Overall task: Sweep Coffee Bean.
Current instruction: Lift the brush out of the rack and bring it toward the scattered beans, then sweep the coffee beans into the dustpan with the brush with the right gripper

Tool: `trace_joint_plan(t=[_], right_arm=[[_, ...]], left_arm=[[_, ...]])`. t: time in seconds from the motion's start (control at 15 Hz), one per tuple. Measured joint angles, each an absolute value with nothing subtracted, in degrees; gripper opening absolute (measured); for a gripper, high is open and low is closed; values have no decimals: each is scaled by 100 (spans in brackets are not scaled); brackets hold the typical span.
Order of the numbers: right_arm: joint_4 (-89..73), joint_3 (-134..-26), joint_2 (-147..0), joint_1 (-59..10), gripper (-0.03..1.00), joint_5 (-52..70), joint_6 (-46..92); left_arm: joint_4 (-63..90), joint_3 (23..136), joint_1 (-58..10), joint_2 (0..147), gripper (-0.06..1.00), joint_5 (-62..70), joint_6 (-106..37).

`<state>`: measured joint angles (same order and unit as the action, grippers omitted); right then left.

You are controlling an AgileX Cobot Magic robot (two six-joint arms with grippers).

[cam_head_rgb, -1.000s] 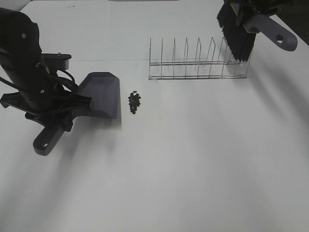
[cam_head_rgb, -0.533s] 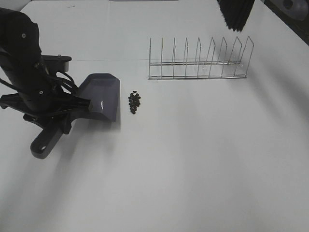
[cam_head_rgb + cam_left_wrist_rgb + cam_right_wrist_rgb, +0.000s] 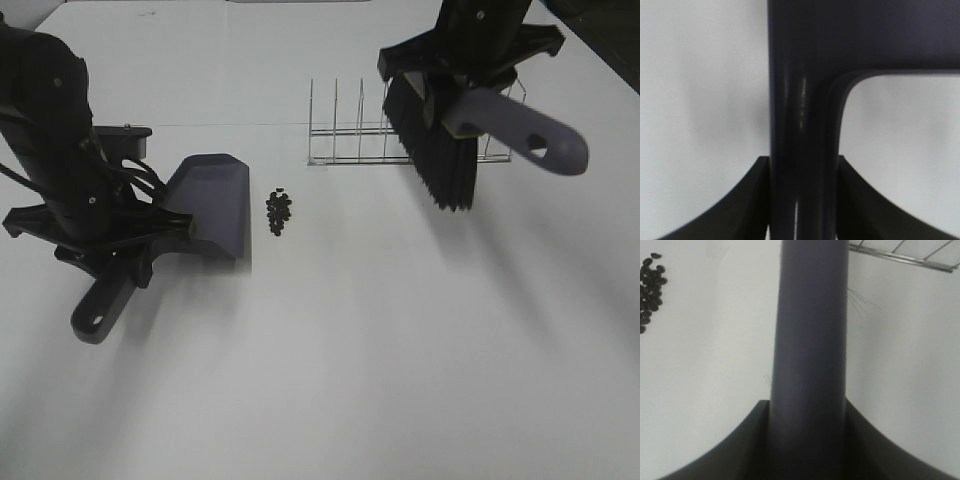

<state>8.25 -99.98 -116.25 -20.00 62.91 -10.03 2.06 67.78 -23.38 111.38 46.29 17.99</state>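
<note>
A small pile of dark coffee beans point(image 3: 279, 211) lies on the white table; it also shows in the right wrist view point(image 3: 651, 287). My left gripper point(image 3: 118, 255) is shut on the handle point(image 3: 802, 150) of the grey-purple dustpan point(image 3: 210, 200), whose open mouth rests on the table just left of the beans. My right gripper point(image 3: 470, 75) is shut on the grey handle point(image 3: 812, 340) of a brush point(image 3: 440, 150) with black bristles. The brush hangs above the table, right of the beans and in front of the wire rack.
A wire dish rack point(image 3: 350, 135) stands on the table behind the beans, partly hidden by the brush; its edge shows in the right wrist view point(image 3: 900, 257). The white table point(image 3: 380, 350) stretches open toward the front.
My right arm lifted the brush up off the rack, then brought it down and left, in front of the rack and nearer the beans. The dustpan shifted only slightly.
</note>
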Motion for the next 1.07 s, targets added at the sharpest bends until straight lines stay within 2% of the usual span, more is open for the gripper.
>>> trace_joint_plan(t=[0.6, 0.8, 1.07], right_arm=[[940, -9775, -12748, -2320, 28, 5609, -1444], [957, -10153, -13035, -2773, 28, 5581, -1444], [968, -11213, -13722, -3398, 28, 6194, -1444]], left_arm=[[596, 6801, -2338, 11918, 32, 4601, 1667], [619, 6853, -2338, 12015, 32, 4670, 1633], [642, 6858, -2338, 12021, 32, 4681, 1541]])
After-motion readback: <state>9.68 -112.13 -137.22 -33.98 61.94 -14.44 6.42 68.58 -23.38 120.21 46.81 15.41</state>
